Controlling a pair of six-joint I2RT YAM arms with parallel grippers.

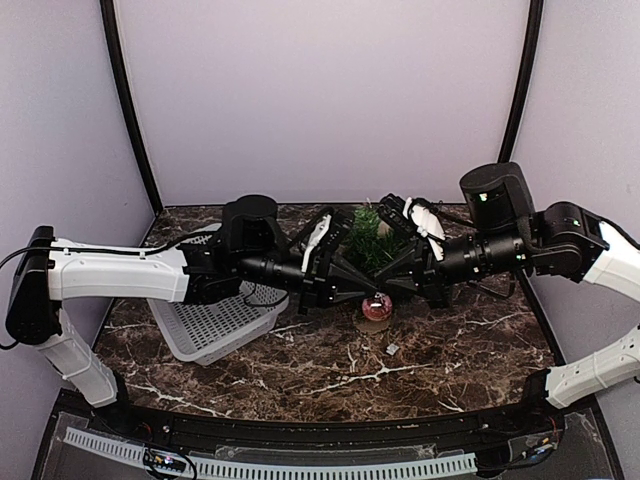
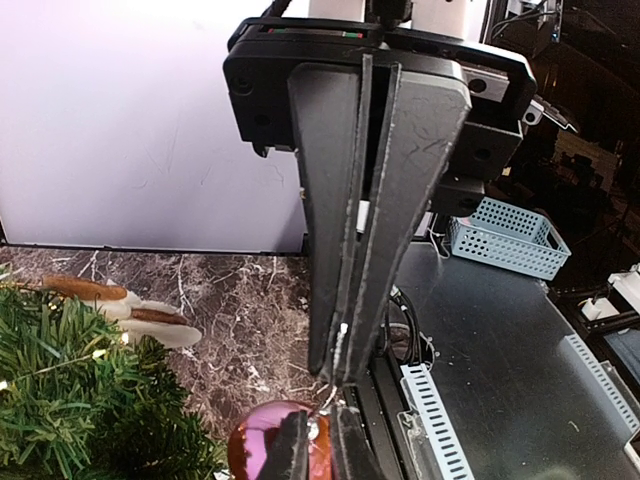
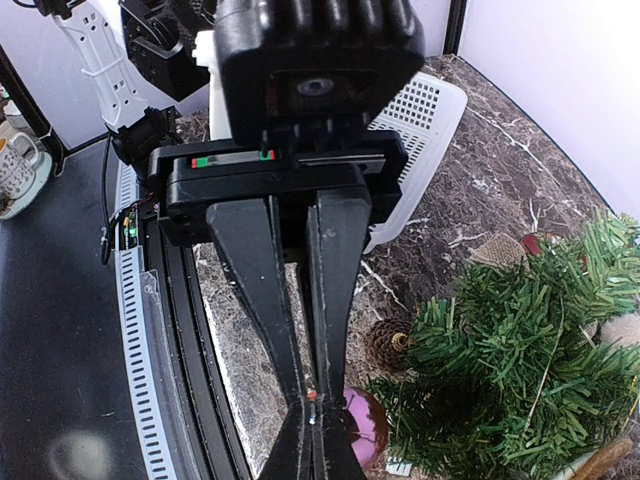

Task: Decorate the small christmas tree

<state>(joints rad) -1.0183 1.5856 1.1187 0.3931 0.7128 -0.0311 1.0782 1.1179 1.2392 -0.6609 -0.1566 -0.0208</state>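
The small christmas tree [image 1: 372, 236] stands at mid table behind both arms; it also shows in the left wrist view [image 2: 80, 400] and the right wrist view [image 3: 520, 360]. A pink bauble [image 1: 377, 308] hangs well above the marble in front of the tree, below the two gripper tips. My left gripper [image 1: 364, 291] and right gripper [image 1: 388, 289] meet tip to tip over it. In the left wrist view my left gripper [image 2: 320, 445] is slightly open around the bauble's [image 2: 262, 440] silver cap. My right gripper [image 3: 322, 445] is shut on the bauble's thread; the bauble [image 3: 365, 425] hangs beside it.
A white perforated basket [image 1: 205, 335] lies left of centre under the left arm. A brown pine cone [image 3: 387, 343] lies by the tree. Brown-and-white ornaments [image 2: 140, 318] lie behind the tree. A small tag [image 1: 392, 348] lies on the marble table [image 1: 300, 370].
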